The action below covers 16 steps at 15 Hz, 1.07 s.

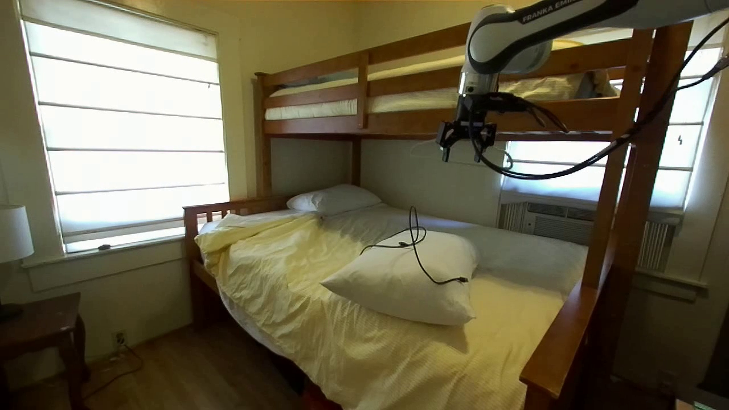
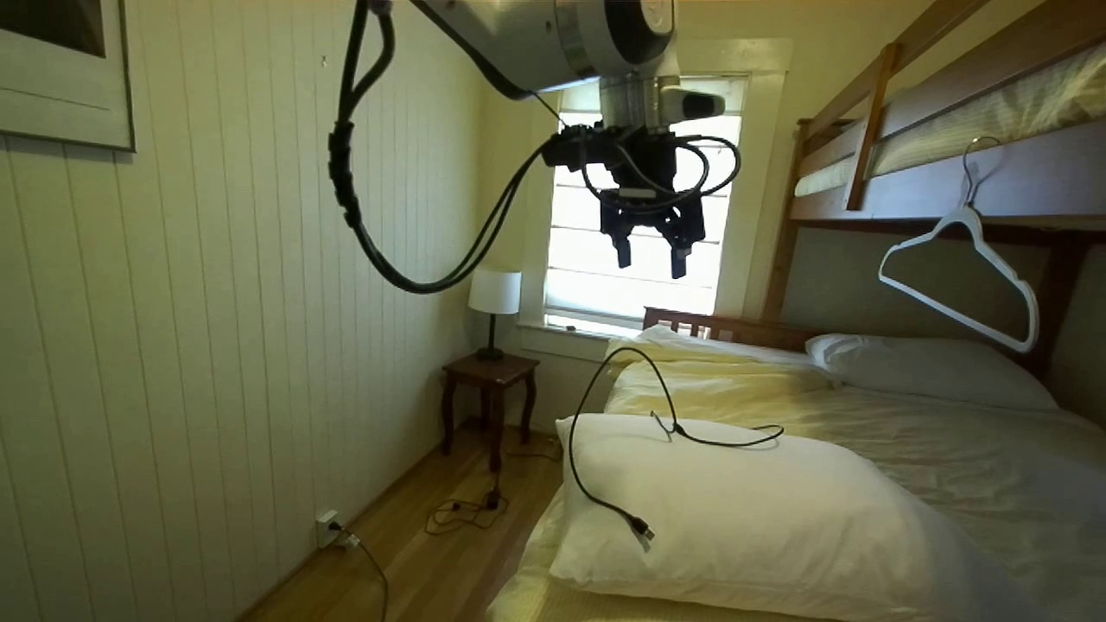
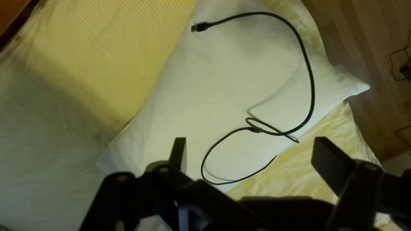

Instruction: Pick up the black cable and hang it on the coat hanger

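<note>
The black cable (image 1: 422, 263) lies in loose loops on a white pillow (image 1: 398, 285), one loop arching up off it. It also shows in an exterior view (image 2: 638, 523) and in the wrist view (image 3: 312, 86). The white coat hanger (image 2: 959, 218) hangs by its metal hook from the upper bunk's rail; in an exterior view (image 1: 508, 160) only pale parts of it show behind the gripper. My gripper (image 1: 462, 155) is open and empty, high above the pillow, also seen in an exterior view (image 2: 651, 263). In the wrist view its fingers (image 3: 250, 154) stand wide apart above the cable's smaller loop, not touching it.
The wooden upper bunk rail (image 1: 410, 122) runs behind the gripper, and a bed post (image 1: 618, 165) stands near the arm. A yellow blanket (image 1: 273, 267) covers the lower bed. A side table (image 2: 492, 370) with a lamp (image 2: 495, 292) stands by the window. Black robot cabling (image 2: 406, 281) hangs in a loop beside the arm.
</note>
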Available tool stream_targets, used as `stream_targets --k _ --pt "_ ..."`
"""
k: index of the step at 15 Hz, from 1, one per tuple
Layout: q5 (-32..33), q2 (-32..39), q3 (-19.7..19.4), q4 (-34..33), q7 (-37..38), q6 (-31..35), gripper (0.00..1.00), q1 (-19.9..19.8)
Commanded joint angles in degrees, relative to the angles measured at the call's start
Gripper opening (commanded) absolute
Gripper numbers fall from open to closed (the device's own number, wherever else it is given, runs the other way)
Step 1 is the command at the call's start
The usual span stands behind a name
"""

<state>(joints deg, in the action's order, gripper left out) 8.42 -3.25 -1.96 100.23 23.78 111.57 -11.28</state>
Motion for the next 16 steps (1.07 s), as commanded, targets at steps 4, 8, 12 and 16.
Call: stream_targets --k 4,8,12,16 --pt "0.32 3.70 -1.34 -3.85 0.96 -8.06 1.00 2.34" --pt "6.30 6.32 -1.09 -1.92 1.22 -16.96 1.00 4.10" --pt "12.33 9.23 -1.80 -0.70 -3.70 -18.15 1.00 5.02" --pt "13.61 9.89 -2.52 -0.49 -3.56 -17.39 1.00 5.25"
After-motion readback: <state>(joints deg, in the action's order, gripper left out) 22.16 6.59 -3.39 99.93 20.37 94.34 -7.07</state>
